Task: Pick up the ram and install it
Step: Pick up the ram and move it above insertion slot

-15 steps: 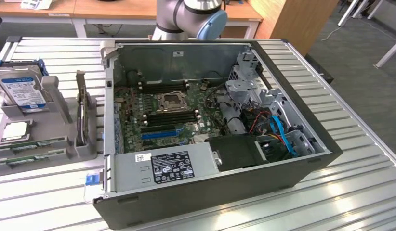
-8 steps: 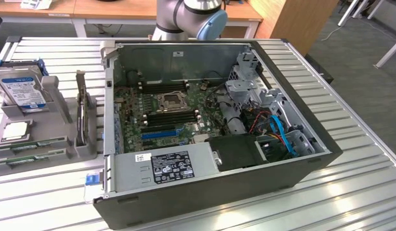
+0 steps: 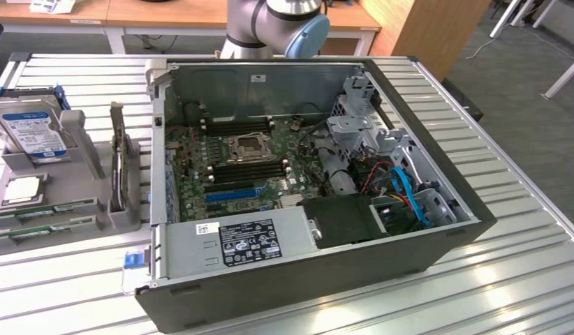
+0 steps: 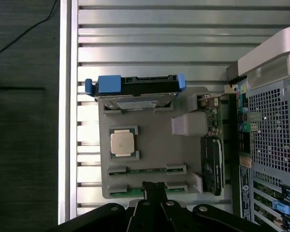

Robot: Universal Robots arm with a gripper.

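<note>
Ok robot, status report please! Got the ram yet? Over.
Gripper shut, over the grey holder. Ram lying in its holder slot, not lifted. Nothing in the way. Over.

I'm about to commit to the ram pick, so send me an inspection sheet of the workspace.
Surface: slatted silver metal table carrying an open black computer case and a grey plastic parts holder.
Job's things: two thin green circuit-board ram sticks lie in the holder's end slots; long black memory slots sit on the motherboard.
Clutter: blue-framed hard drive, square silver processor chip, black expansion card, all in the holder.
Grippers: black tool shut, over the ram sticks; contact cannot be told.
Cables: blue and red cables inside the case.
Surroundings: wooden desks, grey floor.
</note>
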